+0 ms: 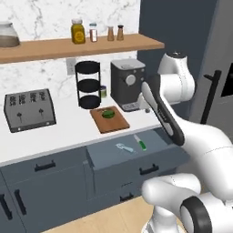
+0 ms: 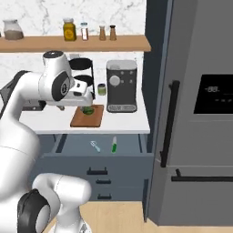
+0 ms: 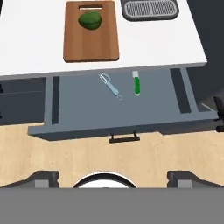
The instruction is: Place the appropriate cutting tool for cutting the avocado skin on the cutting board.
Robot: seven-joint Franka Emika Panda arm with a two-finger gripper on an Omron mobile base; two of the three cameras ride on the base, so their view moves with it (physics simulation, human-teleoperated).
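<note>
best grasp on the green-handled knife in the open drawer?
Take the knife by its green handle, coming straight down from above. It lies flat on the drawer floor, apart from the peeler; set the open claw across the handle's narrow width.

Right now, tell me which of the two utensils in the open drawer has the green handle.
The knife, lying nearer the fridge side; the light-blue utensil beside it is silvery, not green.

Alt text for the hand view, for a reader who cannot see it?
Looking down into an open drawer holding a green-handled knife and a light-blue utensil, lying apart. Beyond, on the white counter, an avocado sits on a wooden cutting board.
</note>
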